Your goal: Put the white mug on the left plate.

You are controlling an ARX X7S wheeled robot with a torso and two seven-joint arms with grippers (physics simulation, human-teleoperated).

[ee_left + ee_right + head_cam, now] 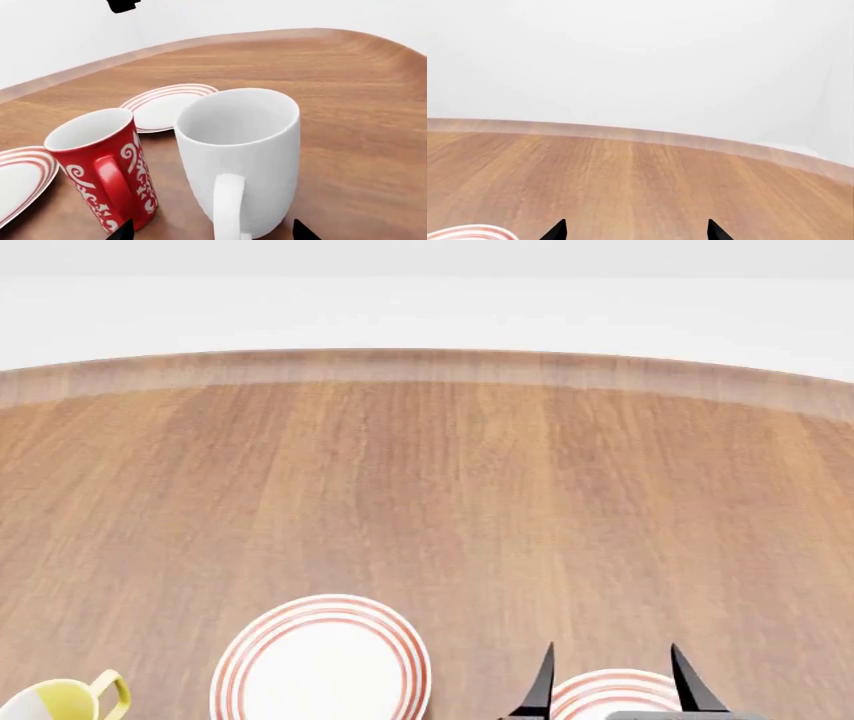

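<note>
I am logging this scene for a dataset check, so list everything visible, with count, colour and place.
Tall glossy all-white mug: one, white, upright on the table beside the red mug.
Red mug with white swirls: one, red and white, upright.
Small white mug with yellow inside and handle: one, at the head view's lower left edge.
Round white plates with red rings: two, left plate, other plate under the right gripper.
Wooden table: one, brown.
Left gripper: black fingertips, open, around the white mug's handle side.
Right gripper: black, open.
</note>
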